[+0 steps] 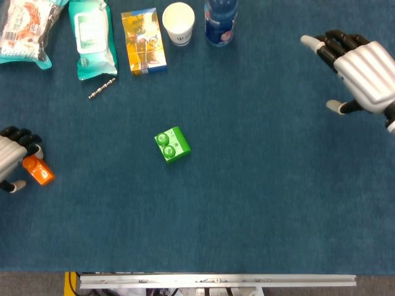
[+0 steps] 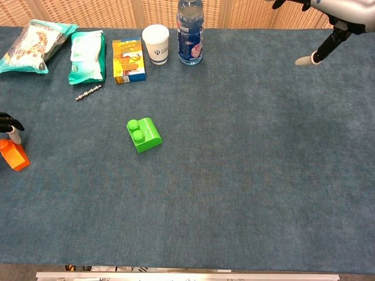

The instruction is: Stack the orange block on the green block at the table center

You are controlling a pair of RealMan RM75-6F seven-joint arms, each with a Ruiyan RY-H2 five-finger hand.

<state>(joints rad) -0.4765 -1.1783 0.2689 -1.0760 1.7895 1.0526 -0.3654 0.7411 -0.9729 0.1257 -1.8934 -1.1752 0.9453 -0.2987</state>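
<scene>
Along the table's far edge sit a snack bag (image 1: 26,29), a wipes pack (image 1: 91,38), a yellow box (image 1: 143,41), a paper cup (image 1: 178,23) and a water bottle (image 1: 220,21); a small metal chain (image 1: 102,87) lies just in front. The green block (image 1: 171,144) rests mid-table with open blue cloth (image 1: 259,197) all around it. At the left edge, the left hand (image 1: 13,159) touches the orange block (image 1: 38,171), tilted. The right hand (image 1: 358,71) hovers at the far right, fingers spread, holding nothing

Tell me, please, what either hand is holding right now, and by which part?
The left hand holds nothing yet, only touching the orange block at its far end; the right hand holds nothing.
</scene>
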